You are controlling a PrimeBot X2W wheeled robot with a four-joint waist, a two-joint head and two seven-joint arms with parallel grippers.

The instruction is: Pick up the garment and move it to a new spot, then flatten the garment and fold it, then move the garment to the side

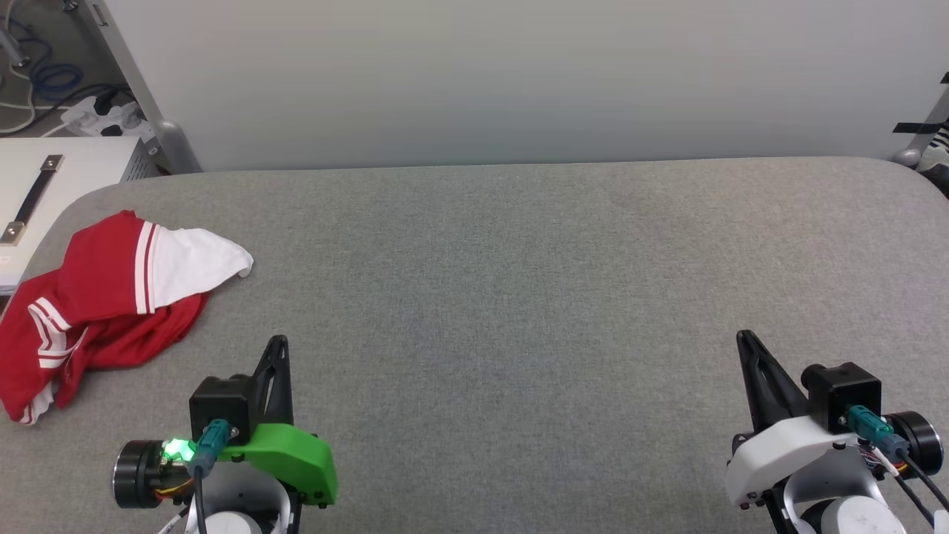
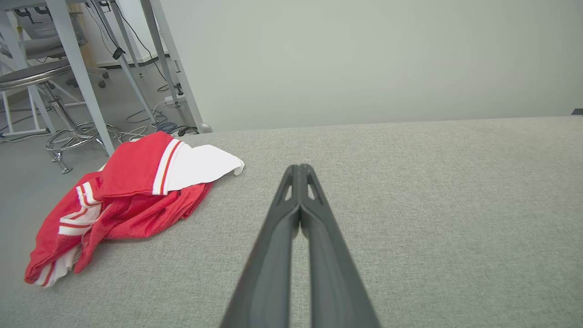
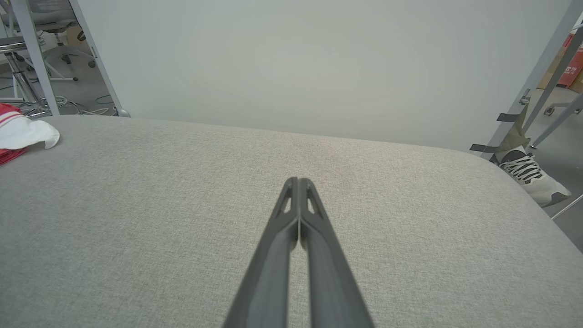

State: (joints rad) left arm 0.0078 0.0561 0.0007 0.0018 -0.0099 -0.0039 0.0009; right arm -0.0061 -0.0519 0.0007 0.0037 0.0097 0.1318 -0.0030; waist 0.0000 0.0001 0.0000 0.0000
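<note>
**Crumpled jersey at table's left edge; both pincers clenched, empty**

Head view: garment (image 1: 104, 311), red with a white sleeve and striped trim, bunched in a heap at 9 o'clock on the grey table (image 1: 519, 282), close to its left edge. Left gripper (image 1: 276, 347) at 7 o'clock, fingers pressed together, grasping nothing, near the heap but apart from it. Right gripper (image 1: 745, 343) at 4 o'clock, likewise clenched and empty, well apart from the cloth.

Left wrist view: left gripper (image 2: 299, 171) rising from 6 o'clock, tips touching. Garment (image 2: 132, 191) at 9 o'clock, white sleeve uppermost. Stool (image 2: 32, 75) at 10 o'clock, beyond the table.

Right wrist view: right gripper (image 3: 298, 183) closed tip to tip above the table. Sliver of garment (image 3: 23, 132) at 9 o'clock. A person's shoe (image 3: 528, 175) at 3 o'clock, on the floor.
</note>
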